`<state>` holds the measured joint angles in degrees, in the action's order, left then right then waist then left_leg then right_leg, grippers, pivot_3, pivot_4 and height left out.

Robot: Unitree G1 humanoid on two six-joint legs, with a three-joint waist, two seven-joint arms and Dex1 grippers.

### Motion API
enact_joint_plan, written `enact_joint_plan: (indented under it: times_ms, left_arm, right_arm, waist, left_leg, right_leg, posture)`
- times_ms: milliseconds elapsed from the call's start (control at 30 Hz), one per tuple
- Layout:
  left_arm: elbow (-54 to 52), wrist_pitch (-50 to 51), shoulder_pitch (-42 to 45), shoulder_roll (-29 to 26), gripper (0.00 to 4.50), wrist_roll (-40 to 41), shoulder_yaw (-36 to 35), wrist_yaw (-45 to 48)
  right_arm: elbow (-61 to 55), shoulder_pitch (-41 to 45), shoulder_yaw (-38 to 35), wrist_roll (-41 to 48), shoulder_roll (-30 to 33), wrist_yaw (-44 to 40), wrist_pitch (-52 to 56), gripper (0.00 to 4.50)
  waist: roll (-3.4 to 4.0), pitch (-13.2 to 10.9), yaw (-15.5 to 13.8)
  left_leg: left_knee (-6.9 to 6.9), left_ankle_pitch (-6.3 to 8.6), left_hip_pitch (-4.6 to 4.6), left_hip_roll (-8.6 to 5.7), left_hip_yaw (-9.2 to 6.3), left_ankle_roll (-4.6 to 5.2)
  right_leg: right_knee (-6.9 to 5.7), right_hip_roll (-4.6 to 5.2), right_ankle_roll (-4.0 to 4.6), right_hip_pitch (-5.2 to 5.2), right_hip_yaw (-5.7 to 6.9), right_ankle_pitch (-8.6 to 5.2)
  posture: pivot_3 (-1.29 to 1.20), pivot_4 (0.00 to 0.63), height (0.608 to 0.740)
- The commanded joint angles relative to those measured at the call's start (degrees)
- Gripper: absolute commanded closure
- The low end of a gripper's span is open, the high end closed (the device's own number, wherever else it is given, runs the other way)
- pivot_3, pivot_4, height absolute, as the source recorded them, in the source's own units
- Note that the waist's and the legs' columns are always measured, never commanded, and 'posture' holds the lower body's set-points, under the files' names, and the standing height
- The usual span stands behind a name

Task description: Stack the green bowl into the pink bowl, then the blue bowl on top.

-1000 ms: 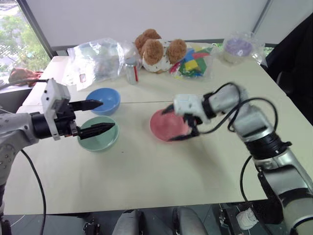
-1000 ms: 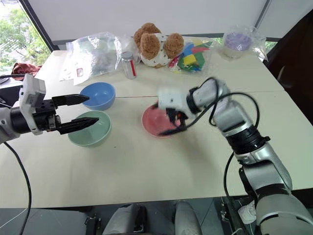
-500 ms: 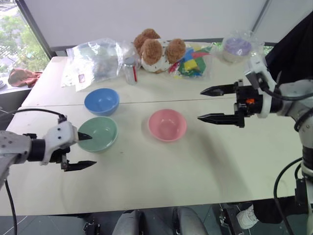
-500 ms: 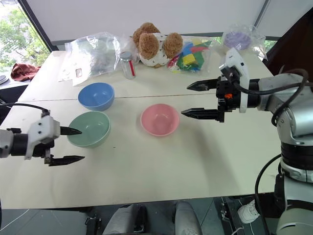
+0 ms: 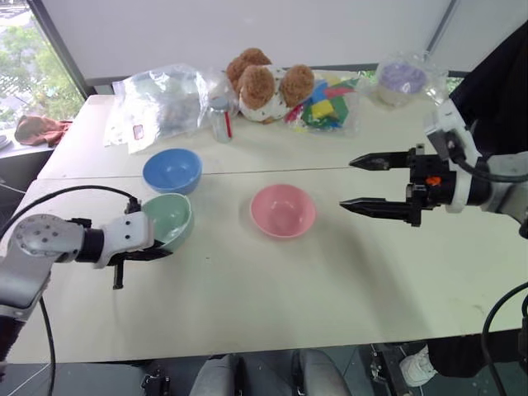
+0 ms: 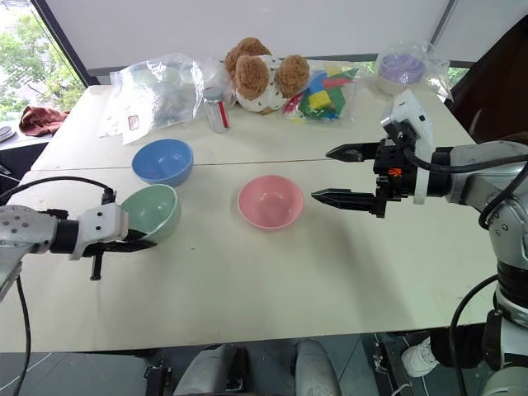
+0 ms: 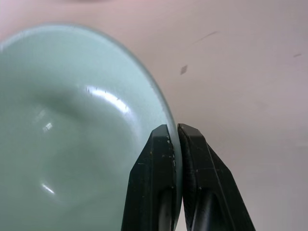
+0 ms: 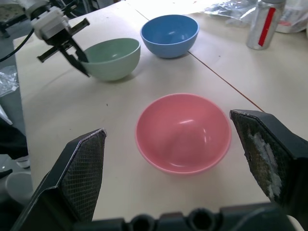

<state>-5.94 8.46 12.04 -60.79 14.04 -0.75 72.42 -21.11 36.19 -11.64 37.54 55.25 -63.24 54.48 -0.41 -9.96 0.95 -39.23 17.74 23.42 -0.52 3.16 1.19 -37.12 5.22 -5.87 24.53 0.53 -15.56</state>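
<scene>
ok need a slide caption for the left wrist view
Left end effector shut on the rim of the green bowl, one finger inside and one outside, above the pale table.

Between your right end effector [image 8: 175, 192]'s wide-spread black fingers [image 8: 79, 175] you see the smooth round pink bowl [image 8: 183, 132] on the pale surface [image 8: 250, 72]. Beyond it, the left end effector [image 8: 77, 53] pinches the tilted mint-green bowl [image 8: 111, 58]'s rim, near the sky-blue bowl [image 8: 170, 34].

Bright, even daylight enters from the window [image 5: 25, 58] at the far left; soft shadows fall on the tabletop [image 5: 272, 280]; glare spots gleam inside the green bowl [image 7: 72, 125]; the close wrist views look soft.
</scene>
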Motion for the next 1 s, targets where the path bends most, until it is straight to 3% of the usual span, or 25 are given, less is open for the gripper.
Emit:
enact_joint_plan:
  times_ms: [33, 233, 433, 767, 1000]
  left_arm:
    - [-4.1, 1.5, 4.6, -0.5, 4.47, 2.9, -0.2, 2.5]
    - [-5.4, 5.3, 22.6, 3.5, 4.47, 7.6, 4.8, 9.5]
    - [6.7, -3.3, 39.4, 15.5, 4.47, 1.8, 14.8, 15.7]
    - [35.0, -24.9, 51.2, 31.0, 4.47, -8.0, 25.9, 20.1]
    - [49.8, -34.0, 56.1, 37.6, 4.47, -12.9, 28.6, 20.1]
  right_arm:
    - [-0.1, 1.2, -0.8, 1.0, 1.5, 0.3, -1.4, 0.0]
    - [0.5, -1.0, -3.1, 1.7, 3.7, 0.1, -1.2, 0.0]
    - [-3.2, -9.5, -9.2, 3.9, 6.9, 1.4, 1.0, 0.0]
    - [-14.4, -19.8, -21.0, 10.9, 5.8, 8.5, 6.1, 0.0]
    - [-19.2, -23.7, -29.3, 18.9, 3.7, 13.9, 8.0, 0.0]
  waist:
    - [-0.02, 0.0, 0.0]
    - [-0.03, 0.0, -0.7]
    - [-0.03, 0.0, -1.5]
    - [-0.06, 0.0, -1.8]
    - [-0.09, 0.0, -1.7]
  left_leg:
    - [0.0, 0.0, 0.0, 0.0, -0.01, 0.0]
    - [-0.15, -0.02, 0.03, -0.02, -0.01, 0.06]
    - [-0.73, 0.12, 0.1, 0.05, 0.04, 0.3]
    - [-0.85, 0.13, 0.1, 0.08, 0.0, 0.34]
    - [-0.86, 0.17, 0.12, 0.07, -0.01, 0.42]
  right_leg:
    - [-0.01, -0.01, 0.0, 0.0, 0.01, 0.0]
    - [-0.01, -0.08, -0.01, -0.09, 0.04, 0.0]
    - [-0.08, -0.48, -0.03, -0.26, 0.03, 0.01]
    - [-0.13, -0.56, -0.05, -0.31, -0.03, 0.02]
    - [-0.11, -0.54, -0.06, -0.31, -0.03, 0.02]
  posture:
    - [0.0, 0.15, 0.74]
    - [0.0, 0.15, 0.74]
    - [0.0, 0.15, 0.74]
    - [0.0, 0.15, 0.74]
    - [0.0, 0.15, 0.74]
